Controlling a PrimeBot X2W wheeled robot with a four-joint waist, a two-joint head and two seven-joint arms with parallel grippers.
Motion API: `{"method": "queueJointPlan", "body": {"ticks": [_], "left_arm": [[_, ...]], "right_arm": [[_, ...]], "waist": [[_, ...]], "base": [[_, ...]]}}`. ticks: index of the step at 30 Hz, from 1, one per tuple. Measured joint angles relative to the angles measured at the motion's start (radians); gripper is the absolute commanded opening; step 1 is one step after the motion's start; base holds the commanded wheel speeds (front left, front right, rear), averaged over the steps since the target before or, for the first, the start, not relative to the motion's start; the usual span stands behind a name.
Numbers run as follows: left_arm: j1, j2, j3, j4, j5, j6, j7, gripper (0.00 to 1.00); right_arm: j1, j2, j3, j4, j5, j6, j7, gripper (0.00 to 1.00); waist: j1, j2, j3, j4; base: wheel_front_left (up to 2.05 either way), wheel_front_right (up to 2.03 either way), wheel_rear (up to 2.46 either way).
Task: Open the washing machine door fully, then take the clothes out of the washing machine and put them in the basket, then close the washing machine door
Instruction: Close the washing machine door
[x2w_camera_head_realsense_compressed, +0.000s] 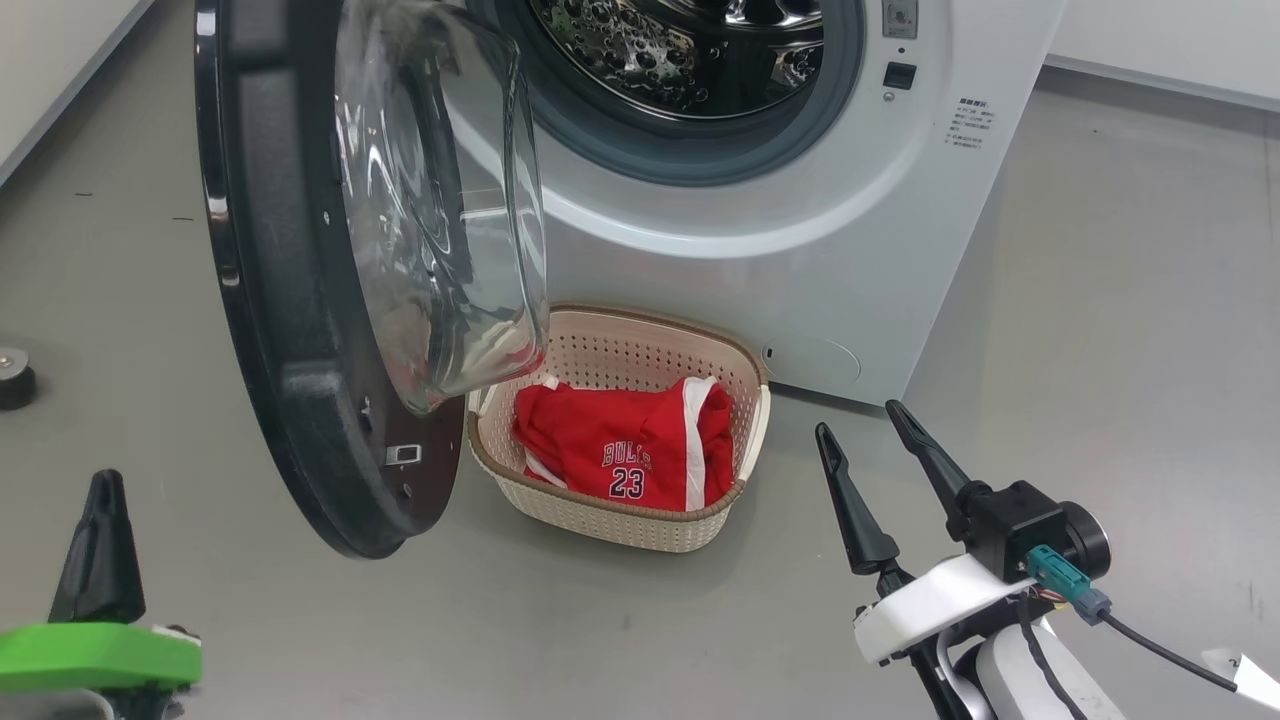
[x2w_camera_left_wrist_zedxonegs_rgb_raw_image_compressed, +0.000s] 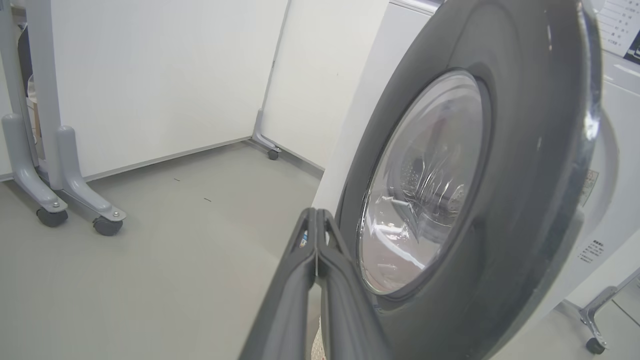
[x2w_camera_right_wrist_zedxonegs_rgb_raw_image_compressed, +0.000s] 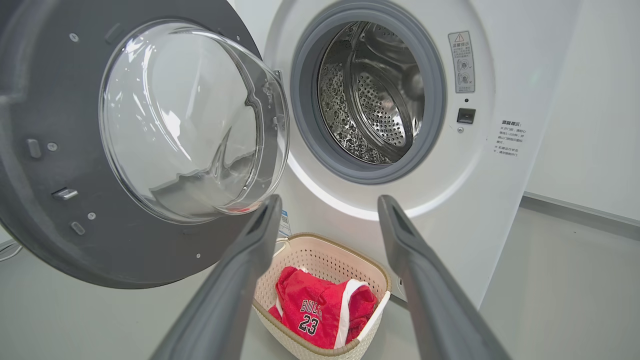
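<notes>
Head view: Bulls jersey (x2w_camera_head_realsense_compressed: 620, 450) is lying in basket (x2w_camera_head_realsense_compressed: 610, 525) at 6 o'clock, below open washer door (x2w_camera_head_realsense_compressed: 290, 330). Left wrist view: left gripper (x2w_camera_left_wrist_zedxonegs_rgb_raw_image_compressed: 316, 214), pinched together, is probably risking sliding off door. Right wrist view: right gripper (x2w_camera_right_wrist_zedxonegs_rgb_raw_image_compressed: 330, 201) is hovering spread, empty.

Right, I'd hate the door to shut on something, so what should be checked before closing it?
1. The drum is empty: ok, no cloth seen inside.
2. The clothes lie in the basket: ok.
3. The left claw is shut, by the outer face of the washing machine door: ok; contact cannot tell.
4. The right claw is open, away from the opening: ok.
5. The basket is clear of the door's swing: cannot tell.
</notes>
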Motion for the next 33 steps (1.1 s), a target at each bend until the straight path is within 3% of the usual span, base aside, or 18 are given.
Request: {"method": "queueJointPlan", "body": {"ticks": [6, 16, 22, 29, 33], "left_arm": [[-0.064, -0.069, 0.068, -0.026, -0.317, 0.000, 0.083, 0.00], [-0.135, -0.154, 0.199, 0.001, -0.796, 0.005, 0.359, 0.00], [-0.155, -0.192, 0.240, 0.002, -1.035, 0.085, 0.522, 0.00], [-0.172, -0.184, 0.241, -0.009, -1.136, 0.191, 0.660, 0.00], [-0.172, -0.180, 0.239, -0.022, -1.154, 0.214, 0.708, 0.00]], "right_arm": [[0.000, 0.001, 0.006, 0.000, 0.000, 0.000, 0.000, 1.00], [0.000, 0.001, 0.000, -0.001, 0.000, 0.000, 0.000, 1.00], [0.000, 0.001, 0.001, -0.001, 0.000, 0.000, 0.000, 1.00], [-0.001, 0.001, 0.000, -0.001, 0.000, -0.001, 0.000, 1.00], [-0.002, 0.001, 0.000, -0.001, 0.000, -0.001, 0.000, 1.00]], "waist": [[0.0000, 0.0000, 0.009, -0.003], [0.0000, 0.0000, 0.027, -0.013], [0.0000, 0.0000, 0.035, -0.017], [0.0000, 0.0000, 0.045, -0.022], [0.0000, 0.0000, 0.050, -0.025]], "base": [[0.00, 0.00, 0.00], [0.00, 0.00, 0.00], [0.00, 0.00, 0.00], [0.00, 0.00, 0.00], [0.00, 0.00, 0.00]]}}
